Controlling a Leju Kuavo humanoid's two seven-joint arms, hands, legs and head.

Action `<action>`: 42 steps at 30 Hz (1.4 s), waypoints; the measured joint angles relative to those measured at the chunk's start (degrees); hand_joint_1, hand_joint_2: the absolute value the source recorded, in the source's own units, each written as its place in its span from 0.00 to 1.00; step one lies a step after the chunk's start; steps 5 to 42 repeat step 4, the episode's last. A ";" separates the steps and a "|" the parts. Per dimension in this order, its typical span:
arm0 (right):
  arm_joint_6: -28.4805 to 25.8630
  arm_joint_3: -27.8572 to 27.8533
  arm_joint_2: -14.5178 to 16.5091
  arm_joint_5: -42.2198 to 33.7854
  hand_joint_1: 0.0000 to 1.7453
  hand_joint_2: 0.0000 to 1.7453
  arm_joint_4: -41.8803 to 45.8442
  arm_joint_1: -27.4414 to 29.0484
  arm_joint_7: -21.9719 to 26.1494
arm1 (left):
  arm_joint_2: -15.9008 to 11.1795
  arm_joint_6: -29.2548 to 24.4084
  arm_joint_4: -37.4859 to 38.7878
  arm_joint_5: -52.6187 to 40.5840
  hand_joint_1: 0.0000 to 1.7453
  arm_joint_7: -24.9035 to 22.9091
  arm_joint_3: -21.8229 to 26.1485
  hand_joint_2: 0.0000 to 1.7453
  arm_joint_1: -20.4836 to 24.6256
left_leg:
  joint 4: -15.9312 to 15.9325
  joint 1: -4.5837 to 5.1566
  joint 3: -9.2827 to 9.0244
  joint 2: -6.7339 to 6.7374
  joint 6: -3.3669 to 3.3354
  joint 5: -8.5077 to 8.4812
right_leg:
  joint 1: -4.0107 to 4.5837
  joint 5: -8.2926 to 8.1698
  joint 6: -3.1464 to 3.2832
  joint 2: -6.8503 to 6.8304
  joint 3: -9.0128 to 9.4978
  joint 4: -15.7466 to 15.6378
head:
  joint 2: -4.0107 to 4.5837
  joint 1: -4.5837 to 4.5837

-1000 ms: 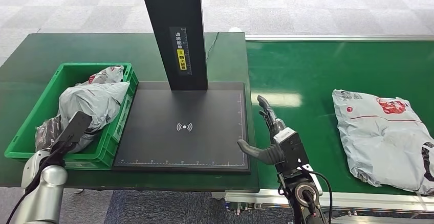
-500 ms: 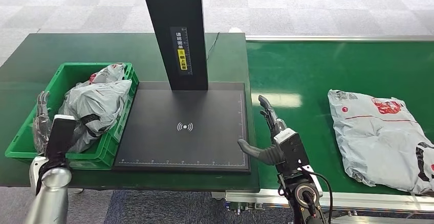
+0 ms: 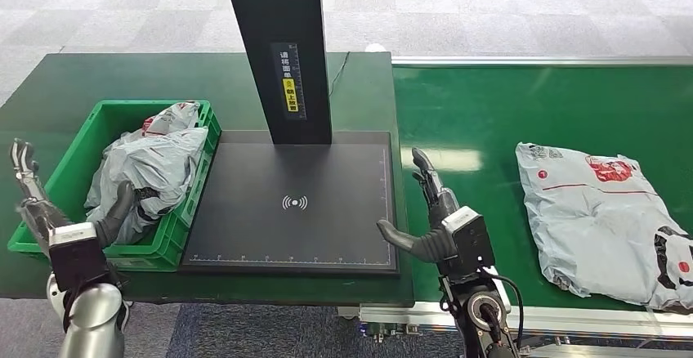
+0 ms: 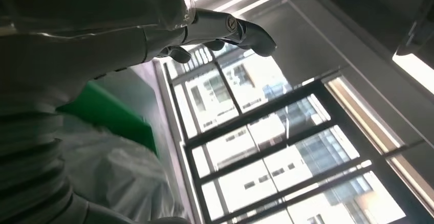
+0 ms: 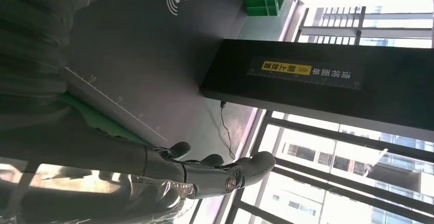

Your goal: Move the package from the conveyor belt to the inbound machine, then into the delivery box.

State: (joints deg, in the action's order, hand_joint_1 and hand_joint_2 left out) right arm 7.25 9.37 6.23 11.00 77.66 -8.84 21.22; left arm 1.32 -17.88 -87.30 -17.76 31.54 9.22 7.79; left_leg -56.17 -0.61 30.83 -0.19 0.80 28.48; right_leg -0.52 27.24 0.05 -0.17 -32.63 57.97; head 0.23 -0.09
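Head view, package: the grey package (image 3: pixel 605 223) lies flat on the green conveyor belt (image 3: pixel 490 113), well to the right of the inbound machine (image 3: pixel 294 203), its long axis running roughly away from the robot.
Head view, right hand: the right hand (image 3: pixel 429 219) hovers released, fingers apart, just beside the inbound machine's right edge; the package lies to its right, apart from it, and this hand is judged much the nearer.
Head view, left hand: the left hand (image 3: pixel 57 211) is released, fingers spread, at the delivery box (image 3: pixel 176 231), left of the inbound machine, on the tabletop (image 3: pixel 98 80).
Head view, box contents: grey bags (image 3: pixel 155 166) fill it.
Left wrist view: left hand (image 4: pixel 153 19) holds nothing.
Right wrist view: right hand (image 5: pixel 153 168) holds nothing; inbound machine (image 5: pixel 153 55) beyond.
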 joint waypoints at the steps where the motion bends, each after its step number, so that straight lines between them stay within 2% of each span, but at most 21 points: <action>1: 0.10 0.19 0.00 -0.30 0.00 1.00 -0.13 -0.09 0.06 | 0.25 3.44 -0.89 1.90 0.00 -0.06 -0.83 1.00 -0.71 | 0.00 0.00 0.01 0.00 0.00 0.00 | 0.00 0.00 0.00 0.00 0.00 0.00 | -0.01 0.00; 3: 0.31 0.52 0.03 -0.98 0.00 1.00 -0.43 -0.30 0.08 | 0.73 10.31 -2.34 5.20 0.00 -0.41 -2.65 1.00 -2.13 | 0.00 0.00 0.01 0.00 0.00 0.00 | 0.00 0.00 0.00 0.00 0.00 0.00 | -0.01 0.00; 4: 0.36 0.62 0.04 -1.16 0.00 1.00 -0.52 -0.36 0.07 | 0.86 11.86 -2.67 5.92 0.00 -0.49 -3.12 1.00 -2.48 | 0.00 0.00 0.01 0.00 0.00 0.00 | 0.00 0.00 0.00 0.00 0.00 0.00 | -0.01 -0.01; 42: 0.36 0.62 0.04 -1.16 0.00 1.00 -0.52 -0.36 0.07 | 0.86 11.86 -2.67 5.92 0.00 -0.49 -3.12 1.00 -2.48 | 0.00 0.00 0.01 0.00 0.00 0.00 | 0.00 0.00 0.00 0.00 0.00 0.00 | -0.01 -0.01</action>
